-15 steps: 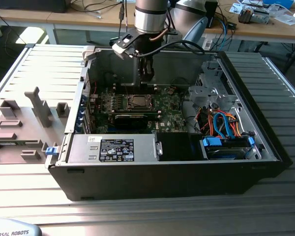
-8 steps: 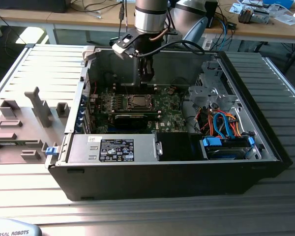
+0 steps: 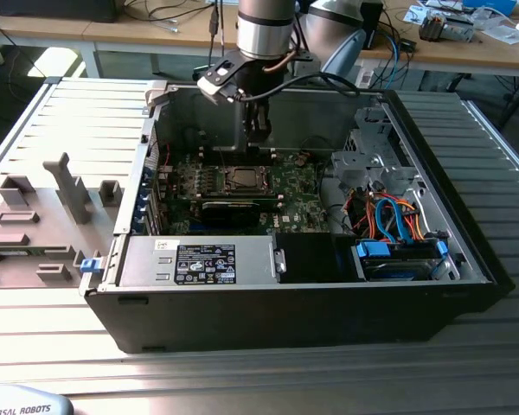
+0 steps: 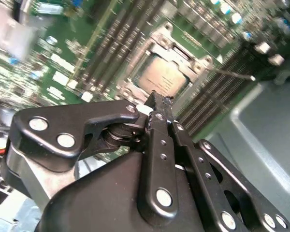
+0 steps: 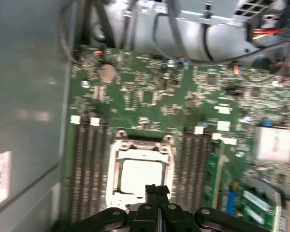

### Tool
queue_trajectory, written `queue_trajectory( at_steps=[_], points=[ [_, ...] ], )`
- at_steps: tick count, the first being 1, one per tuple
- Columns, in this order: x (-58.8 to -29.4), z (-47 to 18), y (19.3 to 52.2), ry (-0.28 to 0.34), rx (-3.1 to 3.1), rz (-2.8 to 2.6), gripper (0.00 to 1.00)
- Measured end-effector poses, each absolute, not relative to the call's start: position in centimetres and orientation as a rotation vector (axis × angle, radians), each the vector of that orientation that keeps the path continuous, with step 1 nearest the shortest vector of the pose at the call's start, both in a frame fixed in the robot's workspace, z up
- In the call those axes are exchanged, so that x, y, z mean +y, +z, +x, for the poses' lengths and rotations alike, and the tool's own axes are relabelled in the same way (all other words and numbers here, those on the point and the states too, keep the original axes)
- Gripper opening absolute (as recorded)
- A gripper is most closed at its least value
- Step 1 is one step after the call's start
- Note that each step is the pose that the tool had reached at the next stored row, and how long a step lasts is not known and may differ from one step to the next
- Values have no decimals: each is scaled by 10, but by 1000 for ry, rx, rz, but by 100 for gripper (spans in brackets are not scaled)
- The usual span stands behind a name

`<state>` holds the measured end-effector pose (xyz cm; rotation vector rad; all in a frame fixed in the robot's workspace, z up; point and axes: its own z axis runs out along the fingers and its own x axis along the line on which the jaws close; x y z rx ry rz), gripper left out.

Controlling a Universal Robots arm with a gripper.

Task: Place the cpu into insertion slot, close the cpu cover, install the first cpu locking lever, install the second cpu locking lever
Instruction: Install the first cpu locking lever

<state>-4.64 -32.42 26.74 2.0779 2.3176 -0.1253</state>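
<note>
Silver cpu [image 5: 141,174] lies within the cpu cover [image 5: 116,169], one edge hidden behind the empty, closed gripper [image 5: 157,189].

Work surface: grey ribbed metal table [image 3: 60,346], ribs running across the exterior view from left to right. An open black computer case [image 3: 285,311] lay flat on it, roughly central, open side up. Just beside the case, on the exterior view's left, a grey fixture plate [image 3: 48,229] rested on the table and carried several grey upright holders [image 3: 69,186]. A small blue clip [image 3: 89,264] sat at the case's corner, by the plate's edge.
</note>
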Motion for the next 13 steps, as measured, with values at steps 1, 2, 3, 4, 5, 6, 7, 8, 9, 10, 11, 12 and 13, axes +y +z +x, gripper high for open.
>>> queue_trajectory(
  at_steps=[1,2,3,4,5,6,7,8,9,10,11,12,13],
  points=[
    [-324,-46,267,-102,2329,2087,11],
    [-324,-46,267,-84,2337,2094,11],
    [-324,-46,267,-75,2342,2098,11],
    [-324,-46,267,-74,2342,2098,11],
    [-324,-46,267,-74,2342,2098,11],
    [-324,-46,267,-73,2342,2098,11],
    [-324,-46,267,-73,2343,2099,11],
    [-324,-46,267,-73,2343,2099,11],
    [-324,-46,267,-72,2343,2098,11],
    [-324,-46,267,-73,2345,2096,11],
    [-324,-46,267,-73,2348,2093,11],
    [-325,-46,267,-73,2352,2087,11],
    [-324,-46,267,-73,2362,2076,11]
  ],
)
